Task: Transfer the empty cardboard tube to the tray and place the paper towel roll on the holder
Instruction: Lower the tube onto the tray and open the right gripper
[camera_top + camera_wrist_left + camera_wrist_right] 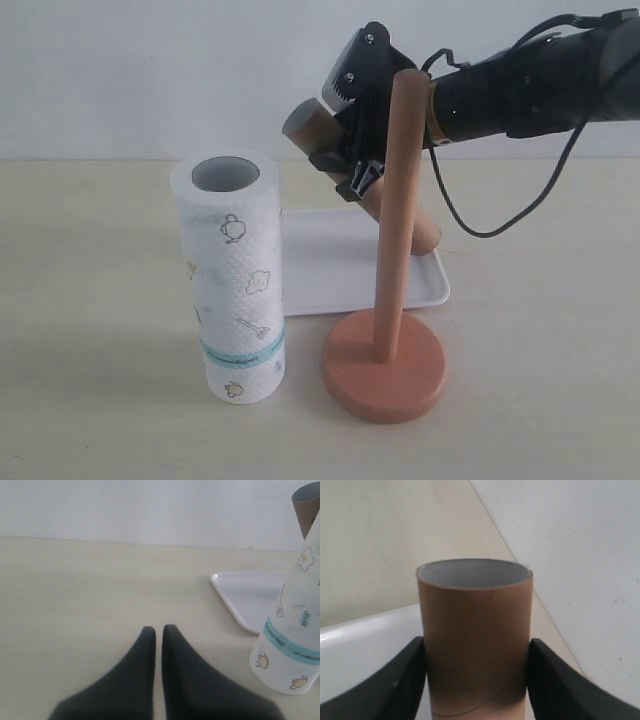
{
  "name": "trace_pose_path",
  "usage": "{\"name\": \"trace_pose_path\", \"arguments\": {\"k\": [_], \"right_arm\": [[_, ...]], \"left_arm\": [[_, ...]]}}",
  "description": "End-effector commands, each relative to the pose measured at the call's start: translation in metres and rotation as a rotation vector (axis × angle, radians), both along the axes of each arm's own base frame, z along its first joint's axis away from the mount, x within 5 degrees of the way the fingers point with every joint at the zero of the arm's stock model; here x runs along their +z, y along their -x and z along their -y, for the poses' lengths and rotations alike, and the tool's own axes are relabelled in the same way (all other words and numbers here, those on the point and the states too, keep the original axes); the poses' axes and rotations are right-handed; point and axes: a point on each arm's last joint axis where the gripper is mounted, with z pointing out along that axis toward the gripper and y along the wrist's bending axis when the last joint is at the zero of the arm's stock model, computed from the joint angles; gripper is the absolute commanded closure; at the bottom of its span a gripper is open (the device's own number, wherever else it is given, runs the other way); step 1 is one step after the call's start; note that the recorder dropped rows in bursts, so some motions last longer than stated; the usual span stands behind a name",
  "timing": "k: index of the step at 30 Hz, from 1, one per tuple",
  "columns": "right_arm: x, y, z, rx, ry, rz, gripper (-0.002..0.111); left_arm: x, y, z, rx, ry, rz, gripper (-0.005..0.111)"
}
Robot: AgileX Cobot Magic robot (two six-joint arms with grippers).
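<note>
R end effector (352,175): pinching cardboard tube (306,127) around mid-body, one finger each side.
Cardboard tube: tilted, open upper end raised twd roll side, lower end down over far right part of tray (320,272), behind holder pole; touching tray or not, can't tell.
L end effector (159,630): tips pressed together, nothing btwn, over bare desk (90,350).
Paper towel roll (237,280): upright on desk, teal band near bottom, by tray's left end.
Holder (385,368): upright on desk, just in front of tray, pole bare.
</note>
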Motion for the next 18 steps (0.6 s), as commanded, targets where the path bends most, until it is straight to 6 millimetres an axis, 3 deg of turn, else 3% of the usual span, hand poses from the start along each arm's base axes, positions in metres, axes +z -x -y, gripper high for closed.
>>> {"name": "trace_pose_path", "arguments": {"k": [1,8,18], "right_arm": [[0.0029,-0.0008,-0.0010,-0.017,-0.018,-0.008,0.106],[0.0028,-0.0024,0.0004,-0.051,-0.026,-0.021,0.069],[0.0026,-0.0051,0.0027,-0.104,-0.034,-0.033,0.066]], "left_arm": [[-0.0008,0.0001,0.0000,0.002,0.002,-0.001,0.103],[-0.0008,0.0001,0.0000,0.002,0.002,-0.001,0.103],[-0.0008,0.0001,0.0000,0.002,0.002,-0.001,0.103]]}}
